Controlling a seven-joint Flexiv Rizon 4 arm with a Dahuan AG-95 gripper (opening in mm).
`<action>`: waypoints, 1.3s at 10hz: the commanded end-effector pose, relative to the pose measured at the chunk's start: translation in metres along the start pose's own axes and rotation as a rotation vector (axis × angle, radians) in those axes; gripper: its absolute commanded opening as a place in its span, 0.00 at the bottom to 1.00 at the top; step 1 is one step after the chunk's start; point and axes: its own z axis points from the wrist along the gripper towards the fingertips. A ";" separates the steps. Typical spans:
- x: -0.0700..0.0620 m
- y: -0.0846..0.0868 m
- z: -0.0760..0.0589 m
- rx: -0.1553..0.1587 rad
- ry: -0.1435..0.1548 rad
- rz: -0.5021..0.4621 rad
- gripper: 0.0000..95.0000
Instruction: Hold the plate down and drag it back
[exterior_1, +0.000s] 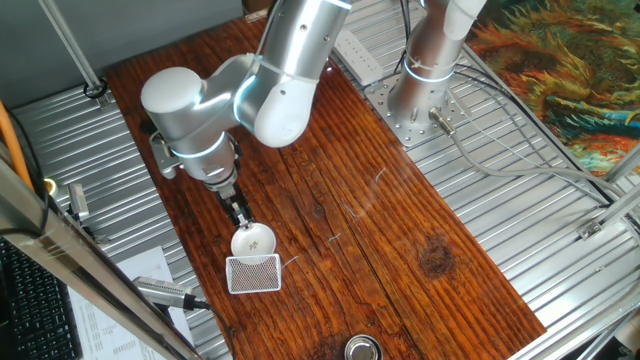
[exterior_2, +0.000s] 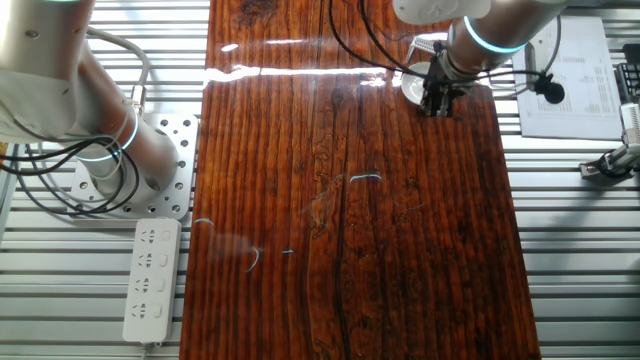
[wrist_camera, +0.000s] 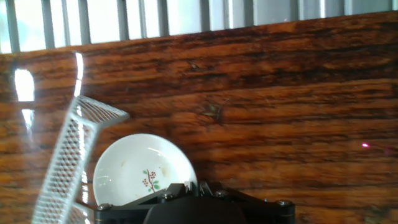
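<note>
The gripper (exterior_1: 241, 217) points down with its tips at the near edge of the plate (exterior_1: 253, 240), apparently touching its rim, but no view shows the gap between the fingers, so how far it is open cannot be told. The small white plate lies flat on the wooden table (exterior_1: 400, 250), right at the fingertips and just beside the white mesh rack (exterior_1: 254, 273), which looks to touch its far rim. In the hand view the gripper body hides the plate's lower edge, and in the other fixed view the plate (exterior_2: 412, 88) is mostly covered by the gripper.
</note>
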 end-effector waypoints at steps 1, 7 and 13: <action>-0.001 -0.001 -0.001 0.035 0.007 -0.008 0.00; 0.001 -0.006 -0.001 0.032 0.008 -0.015 0.00; 0.000 -0.011 -0.002 0.032 0.011 -0.022 0.00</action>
